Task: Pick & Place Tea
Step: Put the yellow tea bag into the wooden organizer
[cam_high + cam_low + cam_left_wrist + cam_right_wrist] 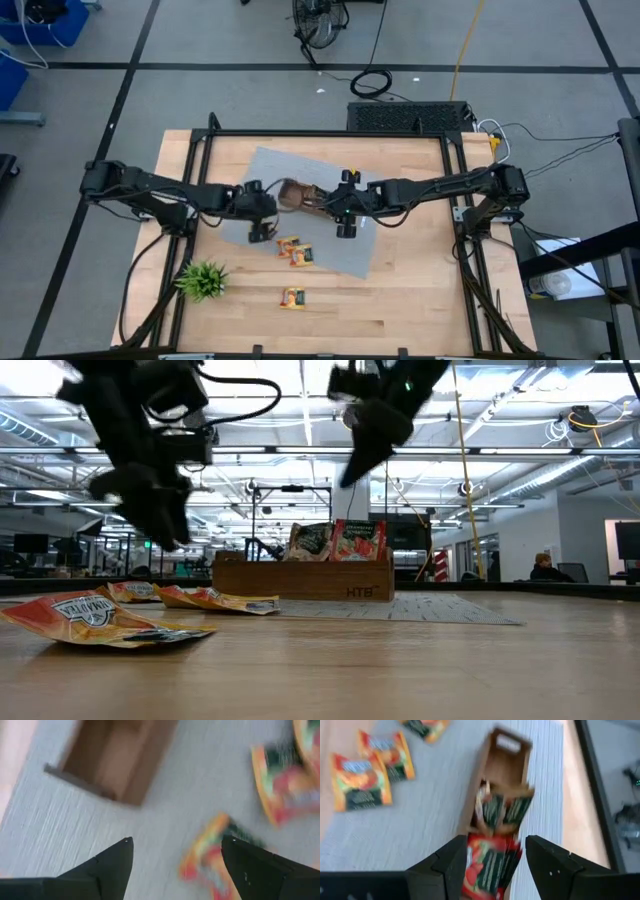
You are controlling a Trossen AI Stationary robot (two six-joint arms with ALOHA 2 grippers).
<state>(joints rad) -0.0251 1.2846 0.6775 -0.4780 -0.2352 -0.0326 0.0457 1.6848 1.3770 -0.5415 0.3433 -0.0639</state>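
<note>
Several tea sachets stand upright in two compartments of the brown wooden tray [300,197], red ones [490,865] and green ones [502,807]; its third compartment [507,765] holds none. Three sachets [295,250] lie flat on the grey mat [330,245], and one [292,297] on the bare wood nearer the front. My left gripper [175,852] hangs open above the mat, over a lying sachet [207,860], left of the tray. My right gripper [496,847] hangs open above the tray's red-sachet end [355,540], clear of it.
A small green spiky plant [203,280] stands at the front left of the table. The black frame [330,133] runs around the tabletop. Bare wood [400,300] lies at the front right.
</note>
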